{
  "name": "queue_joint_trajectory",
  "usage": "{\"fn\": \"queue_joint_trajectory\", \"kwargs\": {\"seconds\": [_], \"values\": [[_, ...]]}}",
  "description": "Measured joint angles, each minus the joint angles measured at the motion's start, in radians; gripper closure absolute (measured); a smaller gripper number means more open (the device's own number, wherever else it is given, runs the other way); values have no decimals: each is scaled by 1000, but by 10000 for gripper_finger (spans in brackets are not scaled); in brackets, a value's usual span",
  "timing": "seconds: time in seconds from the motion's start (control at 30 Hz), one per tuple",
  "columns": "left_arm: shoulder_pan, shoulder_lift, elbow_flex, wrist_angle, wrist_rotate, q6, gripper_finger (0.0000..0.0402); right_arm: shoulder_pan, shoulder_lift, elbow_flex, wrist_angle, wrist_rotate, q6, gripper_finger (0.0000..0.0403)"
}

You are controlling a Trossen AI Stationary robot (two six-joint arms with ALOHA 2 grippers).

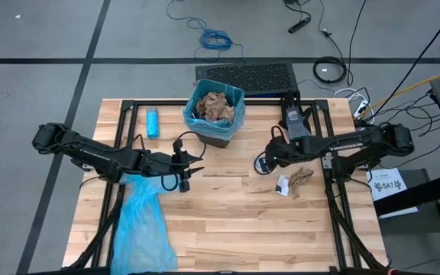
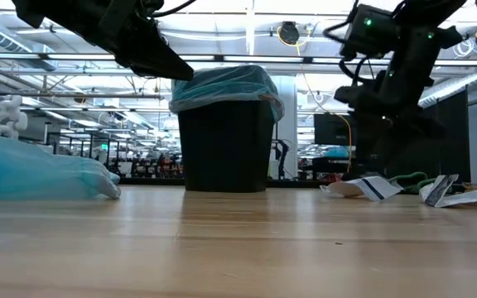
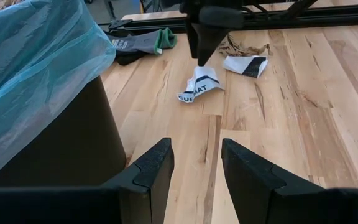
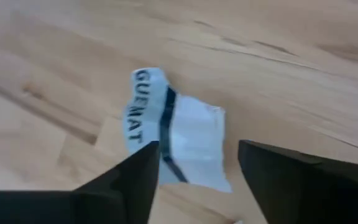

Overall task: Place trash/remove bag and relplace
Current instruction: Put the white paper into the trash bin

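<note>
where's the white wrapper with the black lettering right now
In the high view the white paper wrapper with black lettering lies on the table's right half, beside a crumpled brown paper wad, below the open right gripper.

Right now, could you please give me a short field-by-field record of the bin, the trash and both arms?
bin: black bin with blue liner, brown scraps inside
trash on table: white wrapper, brown wad, both right of bin
spare bag: blue bag, front left
left gripper: jaws open, empty, beside bin
right gripper: jaws open above white wrapper
</note>
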Motion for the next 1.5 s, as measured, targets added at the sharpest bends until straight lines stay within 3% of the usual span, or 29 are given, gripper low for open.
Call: {"fn": "queue_joint_trajectory", "kwargs": {"seconds": [0.17, 0.37, 0.47, 0.63, 0.93, 1.1, 1.3, 1.5], "values": [[0, 0, 0, 0, 0, 0, 260, -23, 43, 0, -4, -19, 27, 150], [0, 0, 0, 0, 0, 0, 260, -30, 150, 0, 53, -112, 54, 163], [0, 0, 0, 0, 0, 0, 260, -30, 192, 0, 172, -158, 10, 211], [0, 0, 0, -1, 0, 0, 260, -29, 209, 0, 333, -197, -77, 377], [0, 0, 0, -1, 0, -1, 260, -29, 137, 61, 330, -196, -118, 402], [0, 0, 0, -1, 0, 0, 260, -29, 81, 235, 120, -116, -179, 403], [0, 0, 0, 1, 0, 0, 260, -26, 78, 581, -259, -11, -250, 403], [0, 0, 0, 4, 0, 8, 260, -32, 79, 837, -329, 66, -350, 403]]}}
